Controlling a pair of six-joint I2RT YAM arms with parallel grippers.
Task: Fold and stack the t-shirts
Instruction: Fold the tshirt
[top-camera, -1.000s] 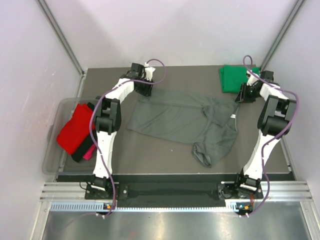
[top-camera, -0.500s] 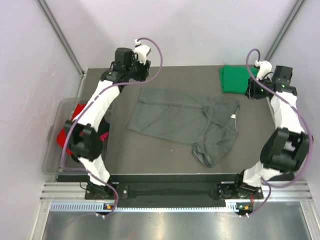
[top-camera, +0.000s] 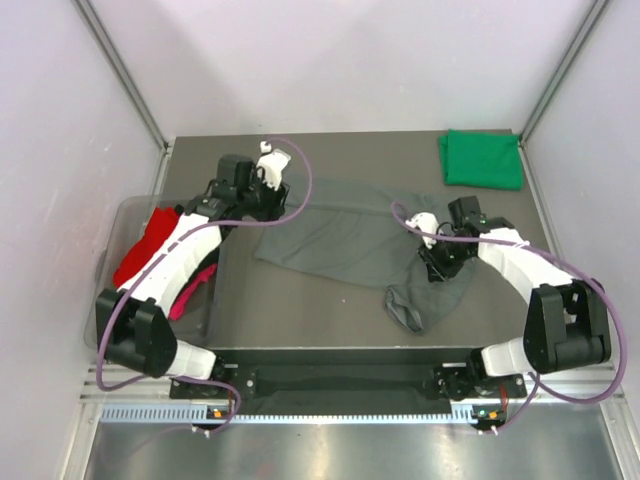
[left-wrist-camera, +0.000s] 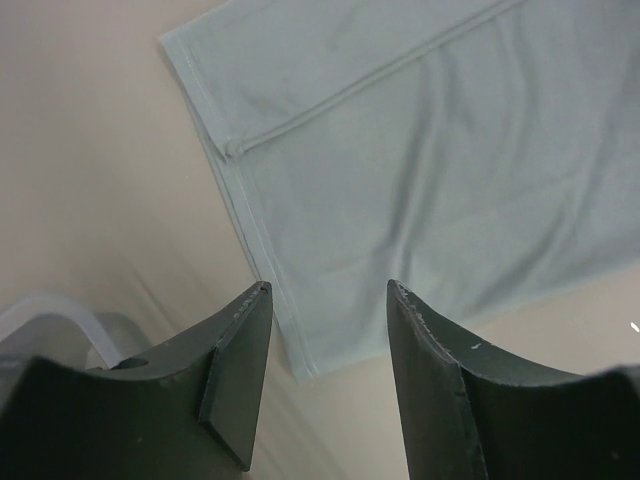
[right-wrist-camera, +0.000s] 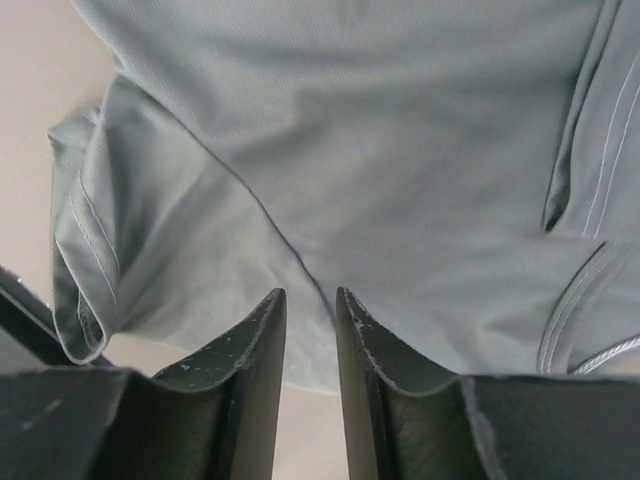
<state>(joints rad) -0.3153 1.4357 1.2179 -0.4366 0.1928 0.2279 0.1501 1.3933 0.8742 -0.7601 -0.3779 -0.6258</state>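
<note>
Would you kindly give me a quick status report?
Left gripper open above hem corner of grey t-shirt. Right gripper narrowly open over its rumpled end, nothing visibly held. Shirt partly folded. Nothing in the way.

We see a robotics lab's test cell. Plain white panels (top-camera: 350, 60) on bare metal posts (top-camera: 120, 70) box in a dark surface (top-camera: 300, 310). A left arm (top-camera: 180, 250) and a right arm (top-camera: 520, 265), both trailing purple cables (top-camera: 300, 185), are bolted to an aluminium rail (top-camera: 340, 385) at its near edge.
</note>
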